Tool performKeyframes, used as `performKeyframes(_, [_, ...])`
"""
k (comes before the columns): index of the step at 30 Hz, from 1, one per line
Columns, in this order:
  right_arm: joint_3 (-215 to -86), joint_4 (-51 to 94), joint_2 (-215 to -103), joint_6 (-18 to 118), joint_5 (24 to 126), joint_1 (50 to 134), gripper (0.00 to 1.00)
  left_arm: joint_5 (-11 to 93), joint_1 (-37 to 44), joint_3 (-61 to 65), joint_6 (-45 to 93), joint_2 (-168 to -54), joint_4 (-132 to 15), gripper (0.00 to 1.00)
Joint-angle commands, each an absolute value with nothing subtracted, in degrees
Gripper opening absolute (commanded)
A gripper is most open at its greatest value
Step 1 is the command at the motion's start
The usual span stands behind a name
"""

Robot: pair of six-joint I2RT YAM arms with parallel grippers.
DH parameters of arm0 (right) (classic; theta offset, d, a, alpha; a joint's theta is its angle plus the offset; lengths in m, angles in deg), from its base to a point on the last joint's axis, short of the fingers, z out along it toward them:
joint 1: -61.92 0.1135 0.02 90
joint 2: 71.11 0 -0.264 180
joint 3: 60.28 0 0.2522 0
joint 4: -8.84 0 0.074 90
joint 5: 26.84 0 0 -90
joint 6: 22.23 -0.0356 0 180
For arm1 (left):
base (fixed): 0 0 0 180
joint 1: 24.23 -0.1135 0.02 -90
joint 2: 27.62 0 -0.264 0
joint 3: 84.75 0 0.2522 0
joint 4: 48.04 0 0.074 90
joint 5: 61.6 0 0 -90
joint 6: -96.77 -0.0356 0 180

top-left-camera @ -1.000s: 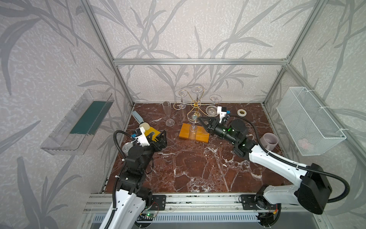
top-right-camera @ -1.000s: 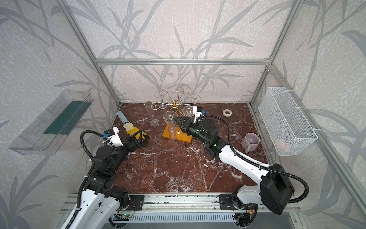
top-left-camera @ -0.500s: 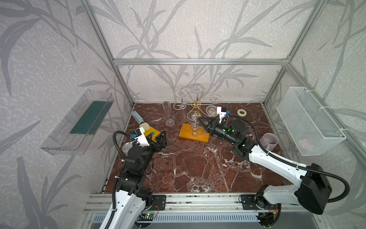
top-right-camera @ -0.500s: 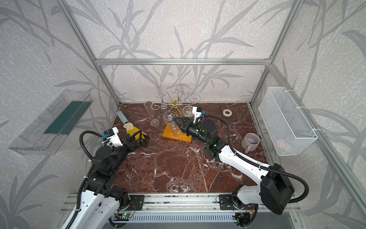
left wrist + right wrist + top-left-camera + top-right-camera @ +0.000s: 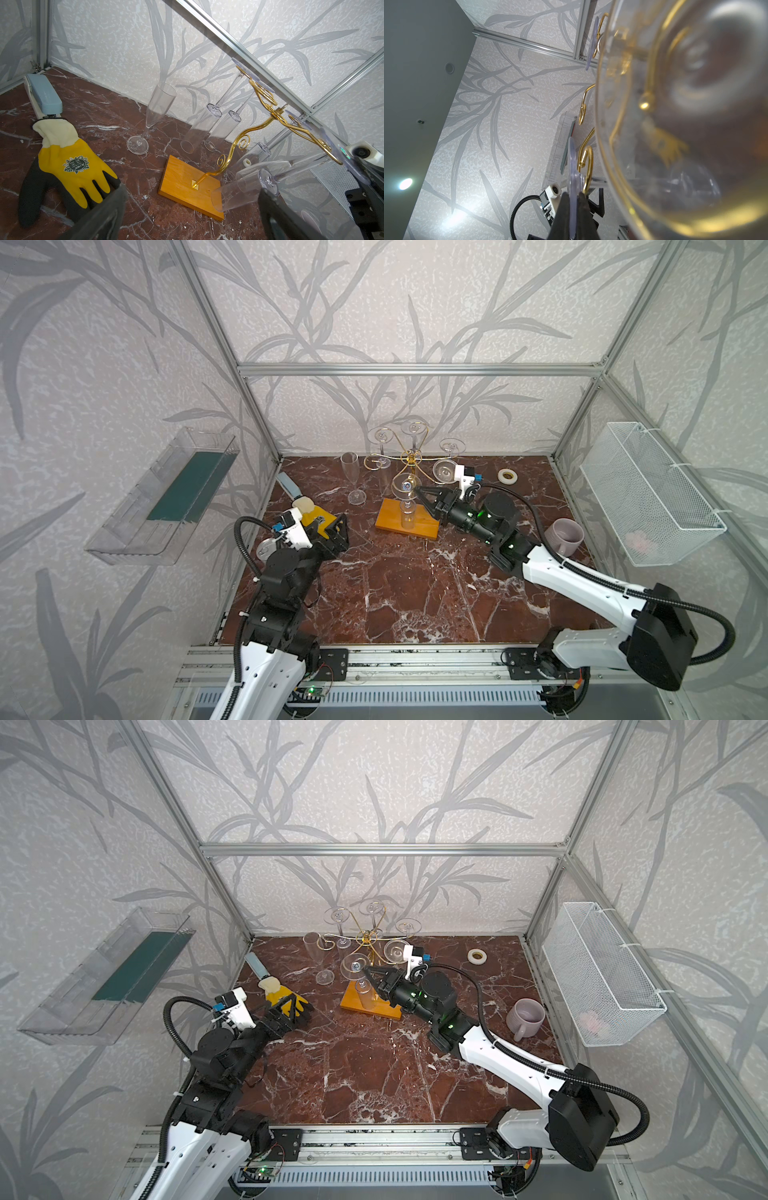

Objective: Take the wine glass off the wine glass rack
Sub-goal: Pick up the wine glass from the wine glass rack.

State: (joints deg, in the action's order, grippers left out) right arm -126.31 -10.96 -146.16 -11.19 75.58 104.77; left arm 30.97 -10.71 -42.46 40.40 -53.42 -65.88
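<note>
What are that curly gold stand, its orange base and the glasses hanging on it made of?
The wine glass rack looks like bent metal wire with a polished gold finish; it glints brightly. Its base seems to be varnished wood: orange-yellow, with faint grain lines. The hanging glasses are clear and colourless, glass or plastic; the pictures cannot settle which.

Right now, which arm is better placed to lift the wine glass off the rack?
Right. The right end effector is shut on the foot of the hanging wine glass; the left end effector sits open by the yellow glove, apart from the wine glass rack.
</note>
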Motion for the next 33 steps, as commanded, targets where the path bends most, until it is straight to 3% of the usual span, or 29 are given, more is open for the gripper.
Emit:
performKeyframes(1, [-125.7, -10.6, -144.5, -12.8, 74.6, 105.2, 0.00, 29.7, -10.5, -43.4, 41.2, -52.9, -67.0, 0.99])
performKeyframes(33, [-129.7, -3.0, -140.9, -10.8, 72.0, 107.8, 0.00, 29.8, -10.5, -43.3, 42.4, -49.2, -69.8, 0.99])
